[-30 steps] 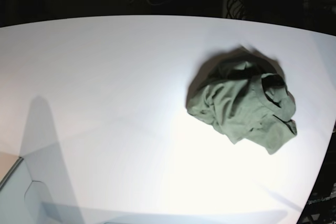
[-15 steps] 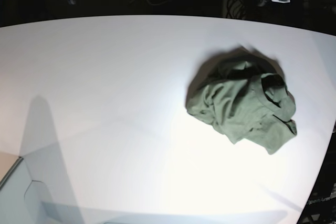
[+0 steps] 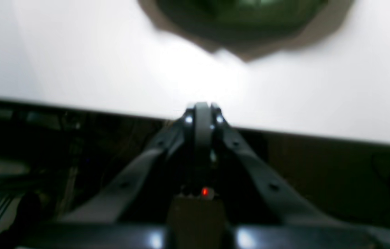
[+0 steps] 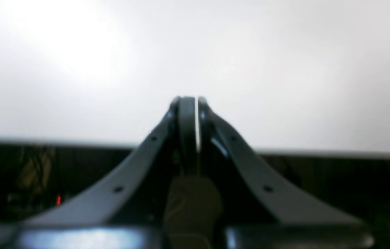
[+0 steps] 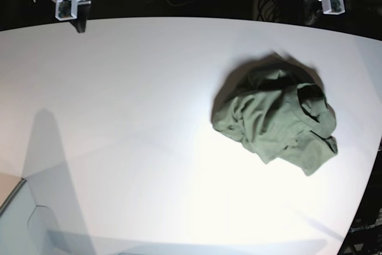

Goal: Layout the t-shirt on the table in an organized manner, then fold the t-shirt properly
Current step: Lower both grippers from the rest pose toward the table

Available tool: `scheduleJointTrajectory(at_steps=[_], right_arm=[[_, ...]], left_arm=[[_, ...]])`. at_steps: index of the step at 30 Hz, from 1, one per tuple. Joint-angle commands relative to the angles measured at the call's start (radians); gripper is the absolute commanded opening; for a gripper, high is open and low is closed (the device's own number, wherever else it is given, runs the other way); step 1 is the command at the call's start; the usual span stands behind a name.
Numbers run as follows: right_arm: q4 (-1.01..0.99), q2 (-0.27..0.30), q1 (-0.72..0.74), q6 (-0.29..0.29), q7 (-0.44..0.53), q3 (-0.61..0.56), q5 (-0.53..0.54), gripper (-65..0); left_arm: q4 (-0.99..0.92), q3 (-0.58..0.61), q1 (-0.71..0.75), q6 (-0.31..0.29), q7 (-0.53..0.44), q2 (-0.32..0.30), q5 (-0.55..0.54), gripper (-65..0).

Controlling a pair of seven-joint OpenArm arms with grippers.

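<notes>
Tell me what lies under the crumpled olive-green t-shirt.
The wrinkled olive-green cotton t-shirt sits bunched on the large smooth white table, whose bare top shows all around it. Whatever lies beneath the heap is covered by fabric and cannot be seen.

Your base view looks down from high over the large smooth white tabletop point(image 5: 137, 117). Each wrist view looks low along its closed fingers toward 12 o'clock across that tabletop's edge. The left wrist view shares the crumpled olive-green cotton t-shirt point(image 5: 274, 120) at 12 o'clock.

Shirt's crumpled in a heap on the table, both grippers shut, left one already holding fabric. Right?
Not quite. The left gripper holds nothing: the left wrist view shows it shut at the table edge, short of the shirt. The rest stands: the shirt is a crumpled heap and the right gripper is shut too.
</notes>
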Motion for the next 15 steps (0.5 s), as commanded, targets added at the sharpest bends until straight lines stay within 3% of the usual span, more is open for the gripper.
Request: scheduleJointTrajectory(at_steps=[1, 5, 15], right_arm=[[0.017, 0.004, 0.0, -0.001, 0.025, 0.002, -0.001, -65.0], [0.017, 0.005, 0.065, -0.001, 0.025, 0.0, -0.001, -65.0], [0.017, 0.01, 0.174, -0.001, 0.025, 0.0, -0.001, -65.0]], left_arm=[[0.018, -0.005, 0.005, 0.002, -0.022, -0.004, -0.004, -65.0], [0.015, -0.002, -0.019, 0.002, -0.022, 0.007, -0.005, -65.0], [0.018, -0.003, -0.07, 0.002, -0.022, 0.116, -0.001, -65.0]])
